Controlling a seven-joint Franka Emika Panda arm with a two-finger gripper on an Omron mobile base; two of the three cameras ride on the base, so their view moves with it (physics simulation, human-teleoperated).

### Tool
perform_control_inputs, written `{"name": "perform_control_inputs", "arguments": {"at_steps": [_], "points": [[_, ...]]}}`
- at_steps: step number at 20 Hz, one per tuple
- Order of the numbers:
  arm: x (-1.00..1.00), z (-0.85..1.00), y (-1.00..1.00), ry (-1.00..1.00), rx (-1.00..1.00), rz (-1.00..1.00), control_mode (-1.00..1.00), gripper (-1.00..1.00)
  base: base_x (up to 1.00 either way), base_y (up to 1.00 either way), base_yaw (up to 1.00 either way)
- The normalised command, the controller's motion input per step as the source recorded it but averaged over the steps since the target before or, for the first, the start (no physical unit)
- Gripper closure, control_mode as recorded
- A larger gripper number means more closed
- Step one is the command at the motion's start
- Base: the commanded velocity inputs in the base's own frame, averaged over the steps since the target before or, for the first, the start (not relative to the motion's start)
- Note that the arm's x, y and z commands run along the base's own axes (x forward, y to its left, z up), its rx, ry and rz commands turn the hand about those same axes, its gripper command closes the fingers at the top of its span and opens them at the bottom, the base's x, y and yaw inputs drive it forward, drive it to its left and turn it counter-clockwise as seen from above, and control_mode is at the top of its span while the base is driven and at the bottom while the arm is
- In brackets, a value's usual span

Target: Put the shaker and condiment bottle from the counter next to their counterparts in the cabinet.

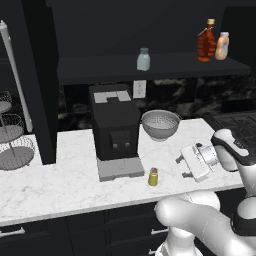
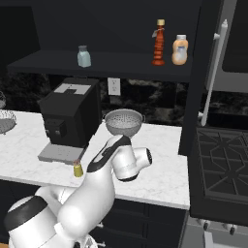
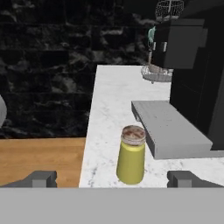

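Observation:
The small yellow shaker [image 1: 153,177] [image 2: 77,169] stands upright on the white marble counter, just in front of the coffee machine's grey tray. My gripper [image 1: 181,167] hovers to its right, open and holding nothing. In the hand view the shaker [image 3: 131,155] sits close ahead, between the lines of the two fingertips [image 3: 41,178], apart from both. The dark red condiment bottle [image 1: 205,42] [image 2: 158,43] stands on the black cabinet shelf [image 1: 100,67], beside the light orange squeeze bottle [image 1: 222,46] [image 2: 179,50]. The pale blue-green shaker [image 1: 143,59] [image 2: 84,56] stands alone further left on that shelf.
A black coffee machine [image 1: 116,130] stands behind the shaker, and a grey colander [image 1: 160,124] sits to its right against the wall. A wire basket stand [image 1: 12,145] occupies the counter's left end. A gas stove [image 2: 223,155] lies to the right.

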Motion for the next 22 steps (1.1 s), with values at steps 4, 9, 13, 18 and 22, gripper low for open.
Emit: {"name": "perform_control_inputs", "arguments": {"at_steps": [4, 9, 13, 18, 22], "points": [[0.25, -0.34, 0.0, 0.0, 0.08, 0.08, -1.0, -1.0, 0.0, 0.0, 0.0], [0.03, 0.0, 0.0, 0.0, 0.0, 0.01, -1.0, -1.0, 0.0, 0.0, 0.0], [0.36, -0.24, 0.06, -0.01, 0.09, 0.02, -1.0, -1.0, 0.0, 0.0, 0.0], [0.4, -0.19, 0.08, -0.05, 0.1, 0.05, -1.0, -1.0, 0.0, 0.0, 0.0], [0.0, 0.0, 0.0, 0.0, 0.0, 0.01, -1.0, -1.0, 0.0, 0.0, 0.0]]}}
